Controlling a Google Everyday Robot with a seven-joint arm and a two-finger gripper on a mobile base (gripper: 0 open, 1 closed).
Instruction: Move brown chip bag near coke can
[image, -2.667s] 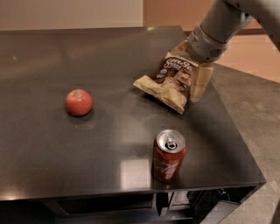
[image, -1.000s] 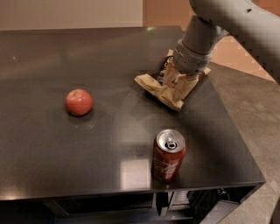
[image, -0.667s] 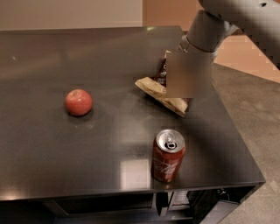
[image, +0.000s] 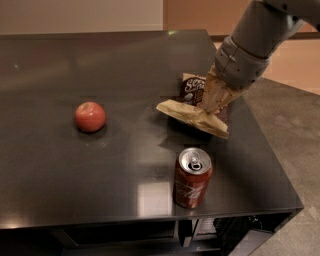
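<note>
The brown chip bag (image: 192, 113) lies crumpled at the right of the dark table, its tan edge facing the front. My gripper (image: 216, 99) comes down from the upper right and is shut on the bag's right part, hiding much of it. The bag looks slightly raised at its front edge, with a shadow under it. The coke can (image: 192, 178) stands upright near the table's front edge, a short way in front of the bag and apart from it.
A red apple (image: 90, 116) sits at the middle left of the dark table (image: 100, 60). The table's right edge runs to the right of the bag and can, and the floor (image: 295, 130) lies beyond it.
The gripper has moved sideways at the bag and closed on it. The bag has shifted a little toward the front, nearer the can. The apple and can have not moved.
</note>
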